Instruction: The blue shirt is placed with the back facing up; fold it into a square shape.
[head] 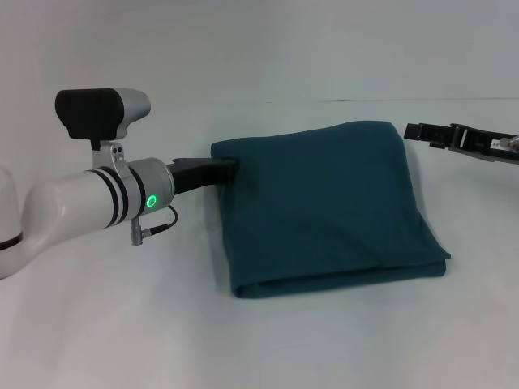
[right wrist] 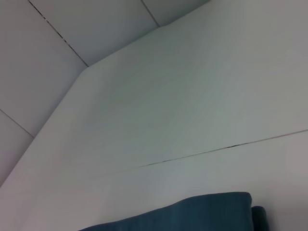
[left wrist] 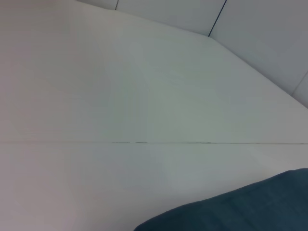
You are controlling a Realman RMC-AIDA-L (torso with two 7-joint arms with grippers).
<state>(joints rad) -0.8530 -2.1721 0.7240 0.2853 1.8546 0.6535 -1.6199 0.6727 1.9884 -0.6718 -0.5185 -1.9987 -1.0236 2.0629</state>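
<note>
The blue shirt reads as soft matt cloth, a fine even knit with no sheen, folded in layers that show as rounded, slightly puffy edges along its near side. Under it, the table looks like a smooth, matt white board (one thin dark seam runs across it toward the far edge). The left gripper is dull black plastic where it meets the shirt's far left corner, while the arm behind it shows glossy white shell and brushed metal rings. The right gripper, near the far right corner, looks matt black too.
</note>
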